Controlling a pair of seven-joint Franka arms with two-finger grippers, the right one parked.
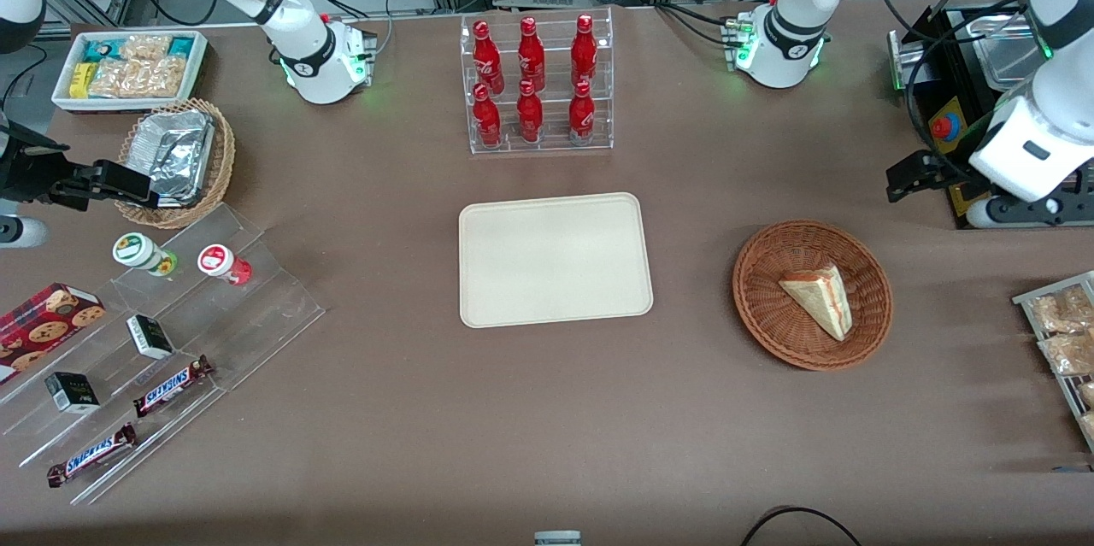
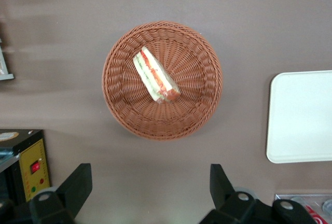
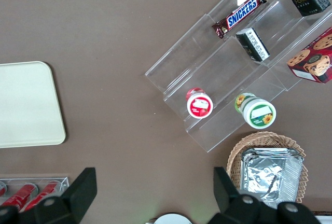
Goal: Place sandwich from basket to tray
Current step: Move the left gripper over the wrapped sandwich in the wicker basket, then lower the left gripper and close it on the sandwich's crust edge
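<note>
Sandwich [image 1: 819, 298] in basket [image 1: 763, 311] — claw [image 2: 150, 185] spread above, fingertips in view.

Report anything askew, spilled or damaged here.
Nothing stands out. The sandwich lies intact in the basket, the tray is bare, and the open end effector hangs above the table beside the basket.

Red bottles in clear rack [image 1: 536, 85], foil-lined tan basket [image 1: 177, 161], white snack bin [image 1: 130, 69], Snickers bars [image 1: 172, 386], cookie box [image 1: 47, 319]

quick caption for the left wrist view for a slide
Open gripper hovers above the table, apart from the wicker basket holding the sandwich; the empty tray lies beside it.
</note>
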